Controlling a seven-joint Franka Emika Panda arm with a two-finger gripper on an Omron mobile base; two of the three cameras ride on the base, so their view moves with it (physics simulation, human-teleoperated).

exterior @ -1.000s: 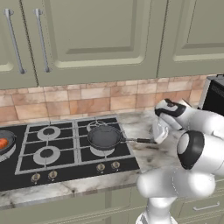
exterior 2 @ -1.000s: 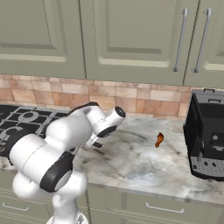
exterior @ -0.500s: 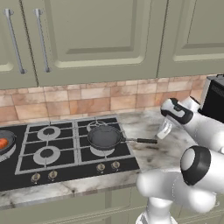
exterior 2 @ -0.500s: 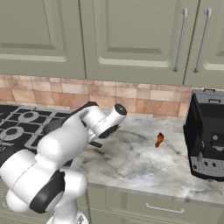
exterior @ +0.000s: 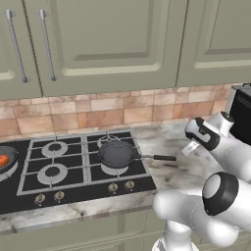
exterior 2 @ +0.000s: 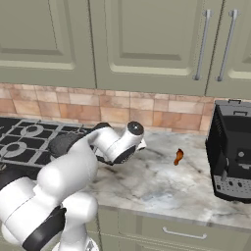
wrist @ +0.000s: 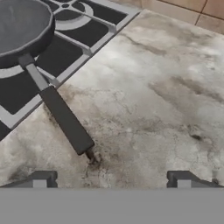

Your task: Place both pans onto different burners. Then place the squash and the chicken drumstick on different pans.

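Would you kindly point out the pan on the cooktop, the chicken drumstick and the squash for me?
pan (exterior: pixel 116 153), left base view, middle of its dark bowl.
chicken drumstick (exterior 2: pixel 178 156), right base view, its middle, lying on the counter.
squash (exterior: pixel 3 161), left base view, its orange top.

1 black pan (exterior: pixel 117 153) sits on the cooktop's right burners at frame centre, handle pointing right. A second pan (exterior: pixel 6 161) at the left edge holds the orange-red squash (exterior: pixel 3 160). The brown drumstick (exterior 2: pixel 178 156) lies on the counter, right of centre.
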